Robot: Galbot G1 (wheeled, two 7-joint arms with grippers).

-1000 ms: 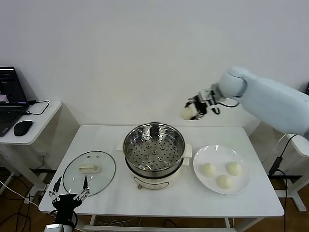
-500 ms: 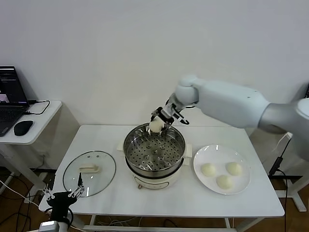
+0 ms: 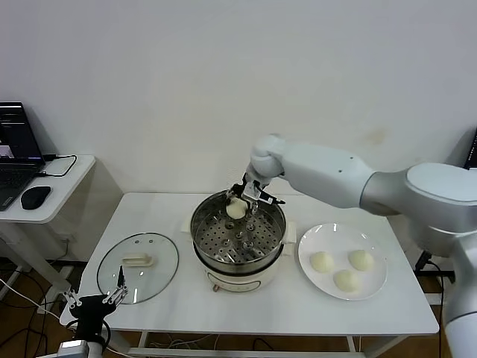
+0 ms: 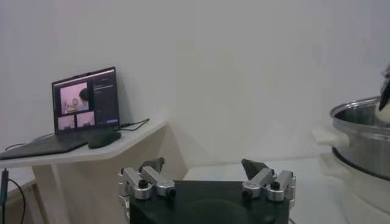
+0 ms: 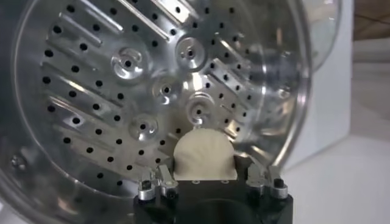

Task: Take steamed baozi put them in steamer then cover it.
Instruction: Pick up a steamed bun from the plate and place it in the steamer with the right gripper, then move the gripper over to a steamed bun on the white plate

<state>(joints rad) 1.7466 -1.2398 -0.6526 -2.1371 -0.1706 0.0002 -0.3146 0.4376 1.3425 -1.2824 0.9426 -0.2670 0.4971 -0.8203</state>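
Note:
The steamer (image 3: 203, 227), a shiny perforated basket on a cream pot base, stands mid-table; its holed floor (image 5: 91, 91) fills the right wrist view. My right gripper (image 3: 239, 206) reaches into the basket's far side, opening around one steamed baozi (image 3: 235, 210) (image 5: 204, 155). Three more baozi (image 3: 322, 262) (image 3: 361, 259) (image 3: 346, 280) lie on the white plate (image 3: 319, 237) to the right. The glass cover (image 3: 160, 272) lies flat at the left of the steamer. My left gripper (image 3: 93, 301) (image 4: 204, 173) waits open off the table's front left corner.
A side table at the far left carries a laptop (image 3: 13, 145) (image 4: 85, 106) and a mouse (image 3: 35, 197). The steamer's wall (image 4: 362, 143) shows beyond the left gripper. The table's front strip (image 3: 246, 309) lies between steamer and edge.
My right arm swung left from high beside the plate and came down into the steamer's far side with the baozi. The left gripper shifted only slightly.

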